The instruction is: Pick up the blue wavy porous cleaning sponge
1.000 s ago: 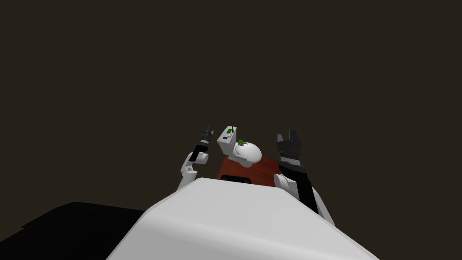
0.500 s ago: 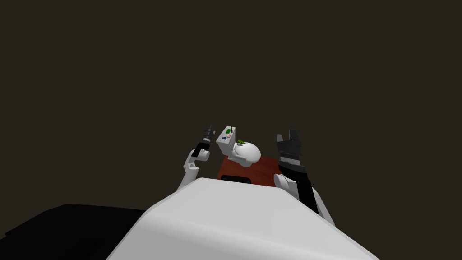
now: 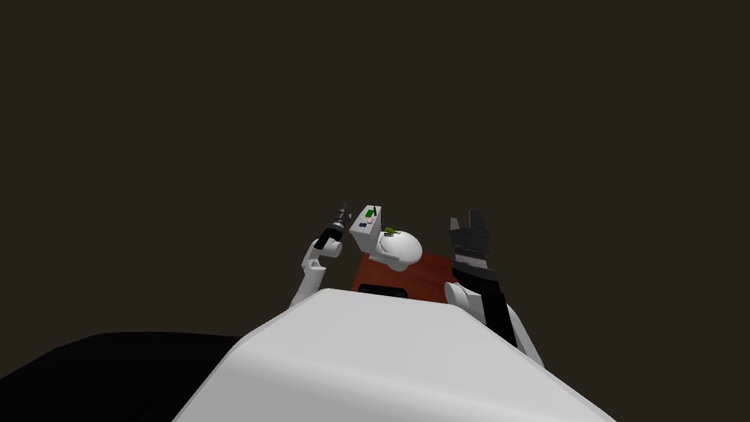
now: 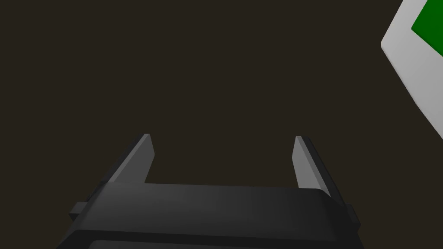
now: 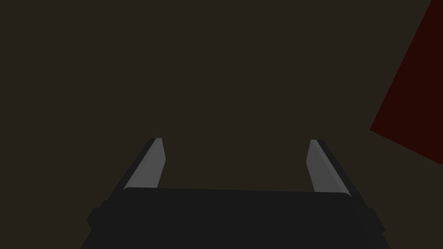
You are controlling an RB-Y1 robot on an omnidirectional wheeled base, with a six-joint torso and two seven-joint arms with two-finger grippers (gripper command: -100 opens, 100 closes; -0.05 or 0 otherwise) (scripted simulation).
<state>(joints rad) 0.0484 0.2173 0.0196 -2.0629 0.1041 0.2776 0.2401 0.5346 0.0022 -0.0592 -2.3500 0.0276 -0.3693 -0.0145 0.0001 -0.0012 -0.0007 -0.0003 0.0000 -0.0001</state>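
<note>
A small blue sponge [image 3: 363,225] lies on the lid of a white toilet tank [image 3: 360,233], at its near end. On the same lid are a green item [image 3: 371,212] and a pink one [image 3: 373,218]. My left gripper [image 3: 341,212] hovers just left of the tank, apart from it. In the left wrist view this gripper [image 4: 223,145] is open and holds nothing, with a corner of the white lid [image 4: 404,65] and the green item [image 4: 428,26] off to one side. My right gripper [image 3: 469,222] is raised to the right of the toilet bowl [image 3: 401,249]; its wrist view shows it [image 5: 235,149] open and bare.
A small green thing [image 3: 392,231] rests on the toilet seat. A red-brown mat [image 3: 417,275] lies under the toilet, and its dark red edge [image 5: 411,108] appears in the right wrist view. The floor around is dim brown. A black area [image 3: 95,374] lies at the lower left.
My left arm has risen and swung a little right, bringing its gripper closer to the tank's side. The right arm and the toilet have stayed put.
</note>
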